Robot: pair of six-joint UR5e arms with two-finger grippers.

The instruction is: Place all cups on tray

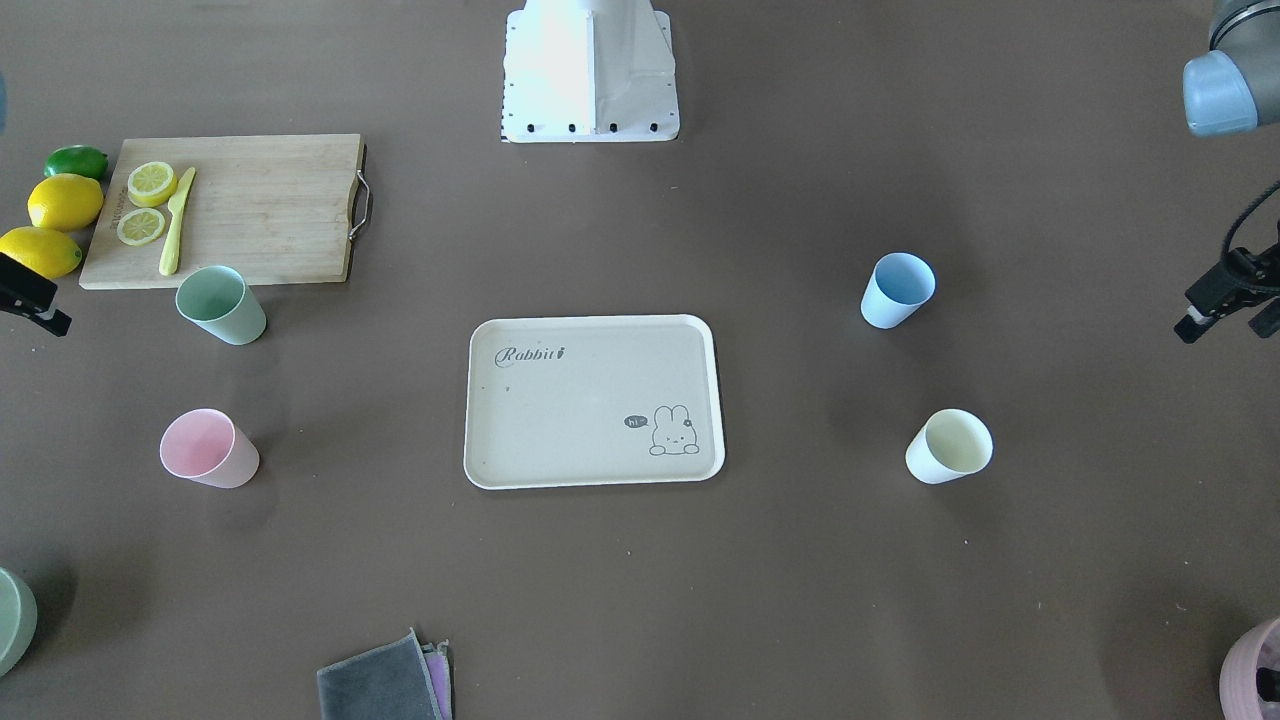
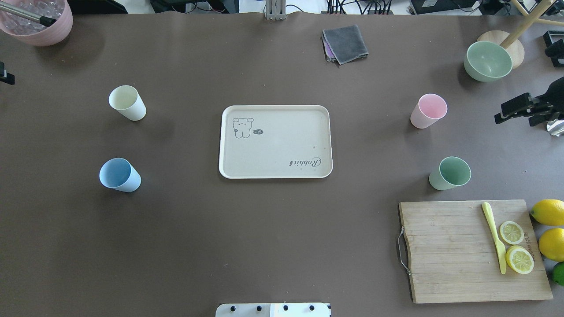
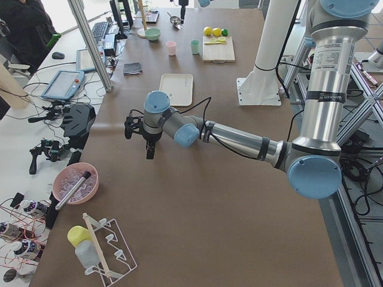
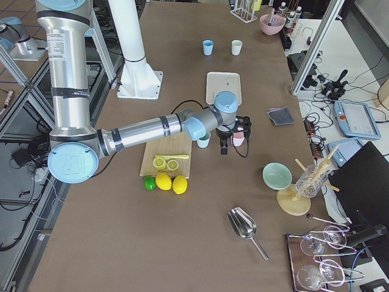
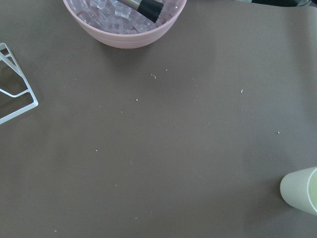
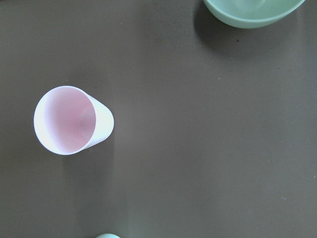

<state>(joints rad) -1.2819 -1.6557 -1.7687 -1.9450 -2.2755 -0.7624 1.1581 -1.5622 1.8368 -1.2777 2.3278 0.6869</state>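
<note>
The beige tray (image 1: pixel 540 340) (image 2: pixel 308 114) with "Rabbit" lettering lies in the middle of the table with nothing on it. Four cups stand upright on the table around it. The blue cup (image 1: pixel 897 289) (image 2: pixel 119 174) and cream cup (image 1: pixel 950 446) (image 2: pixel 127 102) (image 5: pixel 302 190) are on my left side. The pink cup (image 1: pixel 208 448) (image 2: pixel 428 110) (image 6: pixel 71 120) and green cup (image 1: pixel 220 304) (image 2: pixel 450 173) are on my right side. My left gripper (image 1: pixel 1228 322) hovers open and empty outside the cream and blue cups. My right gripper (image 2: pixel 524 115) hovers open and empty outside the pink cup.
A wooden cutting board (image 2: pixel 445 251) with lemon slices (image 2: pixel 515 246) and a yellow knife (image 2: pixel 494 235) lies front right, lemons (image 2: pixel 548 212) beside it. A green bowl (image 2: pixel 487 60), a grey cloth (image 2: pixel 346 43) and a pink bowl of ice (image 2: pixel 39 17) sit along the far edge.
</note>
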